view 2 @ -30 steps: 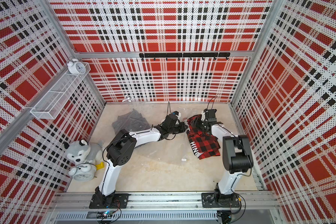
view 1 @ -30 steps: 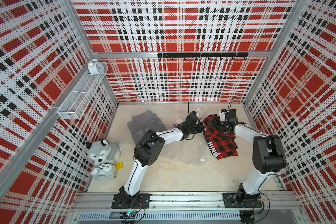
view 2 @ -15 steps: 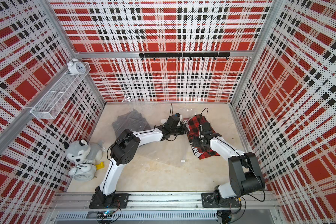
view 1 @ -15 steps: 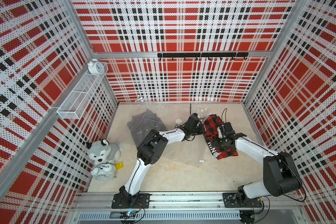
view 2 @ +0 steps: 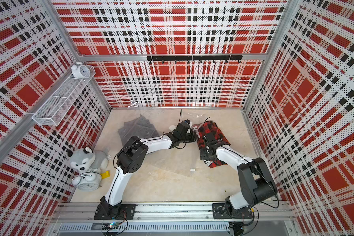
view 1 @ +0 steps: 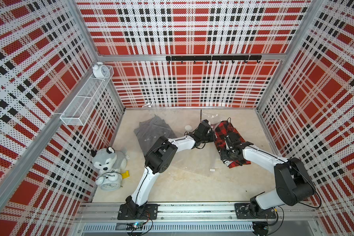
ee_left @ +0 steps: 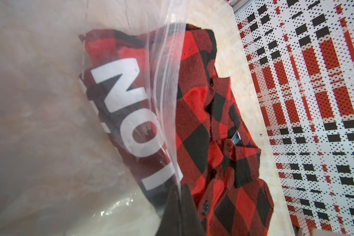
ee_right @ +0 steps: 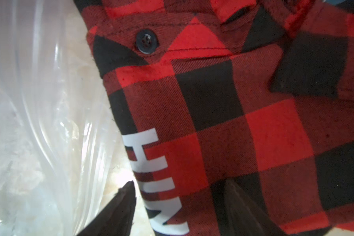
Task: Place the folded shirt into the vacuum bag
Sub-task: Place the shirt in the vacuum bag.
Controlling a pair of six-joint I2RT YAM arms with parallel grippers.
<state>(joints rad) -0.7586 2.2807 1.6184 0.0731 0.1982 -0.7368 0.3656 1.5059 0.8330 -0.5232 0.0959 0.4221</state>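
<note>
The vacuum bag (view 1: 194, 161) lies flat and crinkled across the middle of the table (view 1: 192, 190), with its round white valve (view 1: 188, 128) toward the far side and its small white slider clip (view 1: 212, 169) at its near right edge. The folded shirt (view 1: 233, 134), red and black check with white letters, sits on the far right part of the table, at the bag's right-hand edge. The left gripper (view 1: 212, 137) reaches in from the left, just beside the shirt, with its jaws pressed together on the bag's edge. In the left wrist view the zip strip (ee_left: 168, 102) runs straight down into the dark fingers (ee_left: 178, 206). There the shirt's lettered fold shows through the plastic, while the collar and buttons lie outside it. The right gripper (view 1: 227, 155) is low over the near end of the shirt. In the right wrist view its jaws stand wide apart astride the lettered edge, one over the clear plastic and one over the cloth; whether they press the cloth cannot be told. A grey garment (view 1: 153, 130) lies on the far left of the table, left of the valve. A plush husky (view 1: 107, 158) and an alarm clock (view 1: 108, 183) sit against the left wall.
</note>
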